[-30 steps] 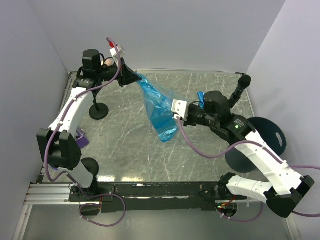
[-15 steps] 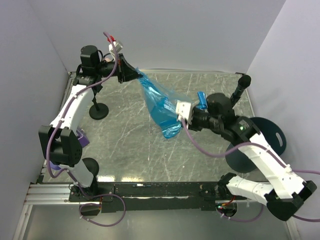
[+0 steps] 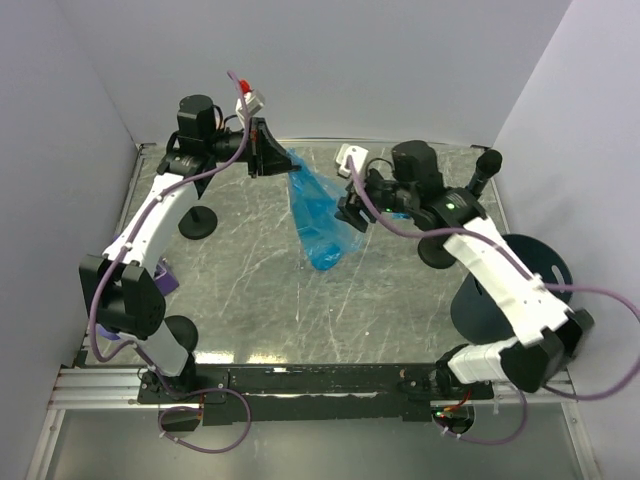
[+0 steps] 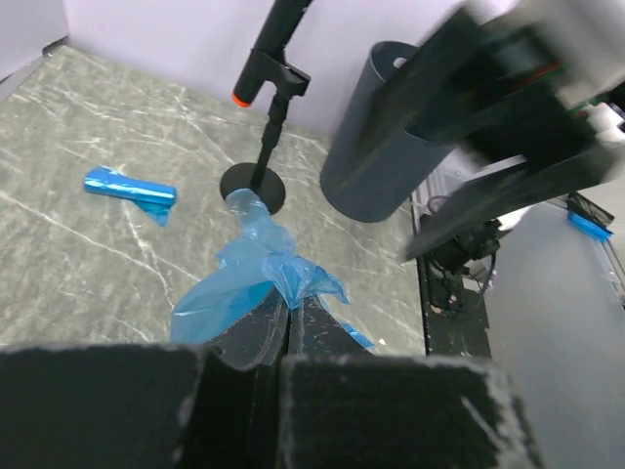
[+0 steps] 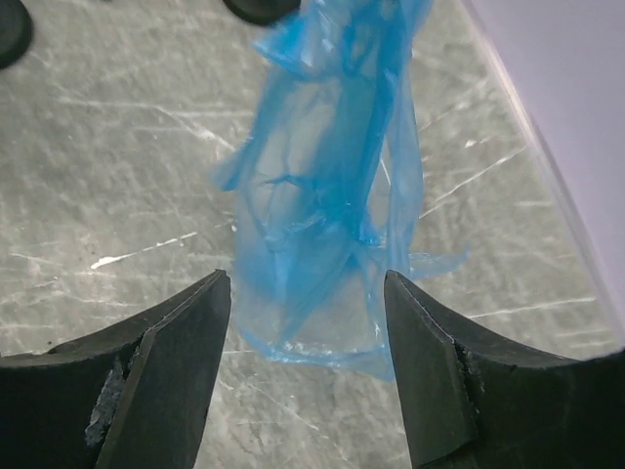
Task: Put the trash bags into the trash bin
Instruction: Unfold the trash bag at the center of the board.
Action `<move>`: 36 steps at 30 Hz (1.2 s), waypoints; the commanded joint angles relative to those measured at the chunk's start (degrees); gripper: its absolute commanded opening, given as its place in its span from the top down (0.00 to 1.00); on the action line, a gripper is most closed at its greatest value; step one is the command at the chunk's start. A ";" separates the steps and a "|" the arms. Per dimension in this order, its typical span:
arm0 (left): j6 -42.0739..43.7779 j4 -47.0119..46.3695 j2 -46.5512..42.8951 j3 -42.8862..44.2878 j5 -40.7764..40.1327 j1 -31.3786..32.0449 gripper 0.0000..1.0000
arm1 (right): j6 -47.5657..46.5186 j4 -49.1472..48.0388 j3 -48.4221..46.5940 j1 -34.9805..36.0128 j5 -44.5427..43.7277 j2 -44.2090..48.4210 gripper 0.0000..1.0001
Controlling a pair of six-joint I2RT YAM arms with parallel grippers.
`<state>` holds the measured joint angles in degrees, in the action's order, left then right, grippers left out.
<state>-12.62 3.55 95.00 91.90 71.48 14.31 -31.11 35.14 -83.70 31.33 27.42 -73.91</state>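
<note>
A long translucent blue trash bag [image 3: 318,215] hangs over the table's back middle. My left gripper [image 3: 278,160] is shut on the bag's bunched top corner, and the left wrist view shows the film [image 4: 264,264] pinched at the tips of that gripper [image 4: 289,301]. My right gripper [image 3: 352,208] stands open beside the bag. In its wrist view the bag's loose lower end [image 5: 327,215] hangs between the spread fingers of the right gripper [image 5: 306,281], untouched. A small blue roll [image 4: 129,188] lies on the table. The dark trash bin [image 3: 512,300] stands at the right edge.
A microphone stand [image 3: 484,168] with a round base [image 3: 440,252] rises at the back right, close to the right arm. Another round base [image 3: 197,225] sits at the back left and one [image 3: 180,330] near the left arm's foot. A purple object [image 3: 165,276] lies at the left edge.
My right gripper has opened, let go of the bag's lower part and swung up toward the back. The left gripper keeps hold of the bag's top and has shifted slightly right.
</note>
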 commanded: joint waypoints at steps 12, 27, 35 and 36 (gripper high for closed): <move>9.55 11.13 -5.44 1.62 4.10 0.46 0.99 | -1.58 -7.54 0.38 -1.36 -2.11 -5.28 0.39; 8.05 10.77 -5.18 2.59 6.04 0.90 0.99 | -1.14 -6.66 0.12 -0.31 -0.08 -8.71 0.57; 9.12 9.21 -6.66 -0.83 -9.99 1.25 0.41 | 3.58 -6.13 -3.39 -0.39 2.91 -10.11 1.00; 7.28 6.15 -9.11 -3.80 -15.44 1.16 0.38 | 7.52 -7.61 -3.57 -0.57 1.42 -10.20 1.00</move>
<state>-3.60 15.25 91.55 91.94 71.37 15.14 -30.87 30.52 -83.53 30.61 28.21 -83.00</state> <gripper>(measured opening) 0.540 0.009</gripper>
